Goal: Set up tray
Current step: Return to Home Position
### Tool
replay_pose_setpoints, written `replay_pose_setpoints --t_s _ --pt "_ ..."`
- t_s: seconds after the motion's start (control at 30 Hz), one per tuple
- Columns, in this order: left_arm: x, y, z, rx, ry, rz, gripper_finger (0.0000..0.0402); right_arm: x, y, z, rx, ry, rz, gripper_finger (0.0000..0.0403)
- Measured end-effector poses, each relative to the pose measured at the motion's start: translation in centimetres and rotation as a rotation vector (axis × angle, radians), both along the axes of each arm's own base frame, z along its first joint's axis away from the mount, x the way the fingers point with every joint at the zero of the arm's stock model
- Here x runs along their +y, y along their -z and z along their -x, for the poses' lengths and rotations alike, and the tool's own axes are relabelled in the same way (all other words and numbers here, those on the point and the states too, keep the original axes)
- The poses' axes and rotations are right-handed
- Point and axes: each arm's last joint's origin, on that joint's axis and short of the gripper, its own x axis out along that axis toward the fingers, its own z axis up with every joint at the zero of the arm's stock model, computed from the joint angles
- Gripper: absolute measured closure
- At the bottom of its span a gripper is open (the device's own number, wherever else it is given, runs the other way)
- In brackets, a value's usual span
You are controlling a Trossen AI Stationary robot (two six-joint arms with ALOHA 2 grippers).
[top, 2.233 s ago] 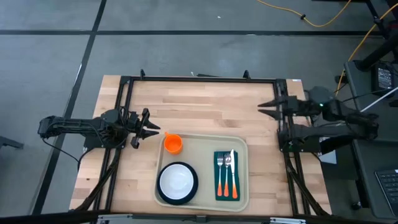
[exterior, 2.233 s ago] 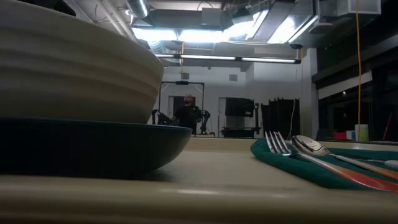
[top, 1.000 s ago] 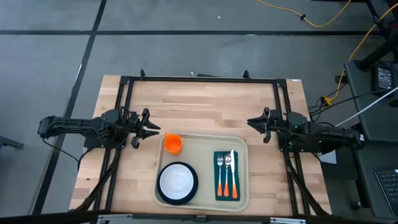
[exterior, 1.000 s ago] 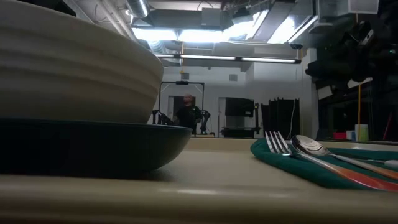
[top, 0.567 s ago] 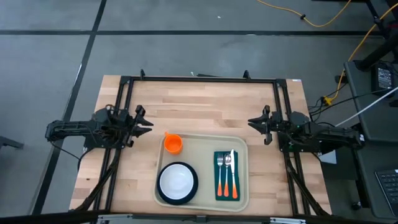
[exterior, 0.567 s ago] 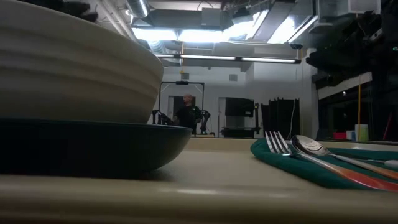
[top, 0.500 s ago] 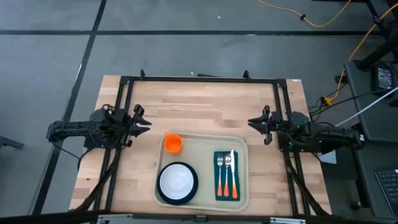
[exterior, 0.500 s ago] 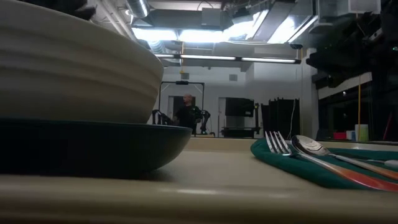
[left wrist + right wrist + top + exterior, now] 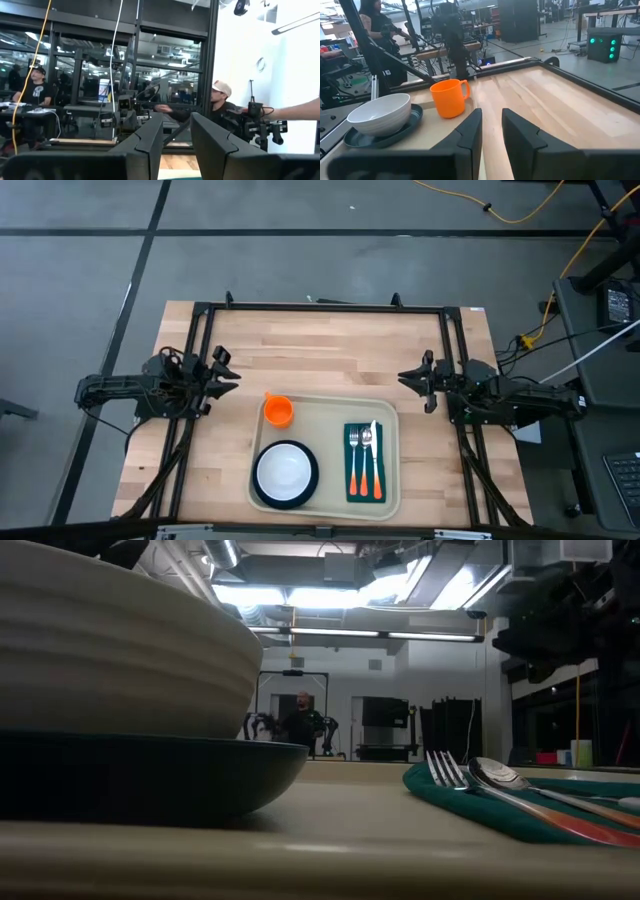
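Tray: the large cream rectangular plastic tray (image 9: 325, 425) lies on the wooden table (image 9: 330, 350), between the two sets of fingers and touching neither.
Load: orange plastic cup (image 9: 278, 411), white ribbed bowl (image 9: 286, 469) on a dark teal plate (image 9: 402, 129), and a dark green napkin (image 9: 364, 497) with orange-handled cutlery (image 9: 366, 455).
Left gripper (image 9: 227, 368): we see it drawn back from the cup; fingers narrowly parted, empty.
Right gripper (image 9: 405, 377): lowered; same narrow gap, empty.
Meaning: we judge the setting finished, with only the retreat left.
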Motion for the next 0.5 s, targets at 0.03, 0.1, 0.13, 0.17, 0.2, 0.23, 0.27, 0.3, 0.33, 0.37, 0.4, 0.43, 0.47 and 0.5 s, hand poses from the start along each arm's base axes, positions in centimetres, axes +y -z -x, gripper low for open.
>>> replay_pose_setpoints --t_s 0.03,0.1,0.13,0.17,0.2,0.23,0.27,0.3,0.33,0.37,0.4,0.43,0.47,0.5 --pt "0.0 0.0 0.0 0.0 0.0 0.0 0.0307 0.0 0.0 0.0 0.0 0.0 0.0 0.0323" --pt "0.0 0.0 0.0 0.0 0.0 0.0 0.0307 0.0 0.0 0.0 0.0 0.0 0.001 0.0323" --pt "0.0 0.0 0.0 0.0 0.0 0.0 0.0307 0.0 0.0 0.0 0.0 0.0 0.001 0.0323" --pt "0.0 0.0 0.0 0.0 0.0 0.0 0.0308 0.0 0.0 0.0 0.0 0.0 0.0 0.0323" --pt "0.0 0.0 0.0 0.0 0.0 0.0 0.0309 0.0 0.0 0.0 0.0 0.0 0.0 0.0323" --pt "0.0 0.0 0.0 0.0 0.0 0.0 0.031 0.0 0.0 0.0 0.0 0.0 0.001 0.0323" --pt "0.0 0.0 0.0 0.0 0.0 0.0 0.031 0.0 0.0 0.0 0.0 0.0 0.001 0.0323" --pt "0.0 0.0 0.0 0.0 0.0 0.0 0.031 0.0 0.0 0.0 0.0 0.0 0.001 0.0323" --pt "0.0 0.0 0.0 0.0 0.0 0.0 0.031 0.0 0.0 0.0 0.0 0.0 0.001 0.0323" --pt "0.0 0.0 0.0 0.0 0.0 0.0 0.0309 0.0 0.0 0.0 0.0 0.0 0.0 0.0323" --pt "0.0 0.0 0.0 0.0 0.0 0.0 0.0309 0.0 0.0 0.0 0.0 0.0 0.001 0.0323" --pt "0.0 0.0 0.0 0.0 0.0 0.0 0.0308 0.0 0.0 0.0 0.0 0.0 0.001 0.0323" --pt "0.0 0.0 0.0 0.0 0.0 0.0 0.0307 0.0 0.0 0.0 0.0 0.0 0.001 0.0323" --pt "0.0 0.0 0.0 0.0 0.0 0.0 0.0307 0.0 0.0 0.0 0.0 0.0 0.001 0.0323"
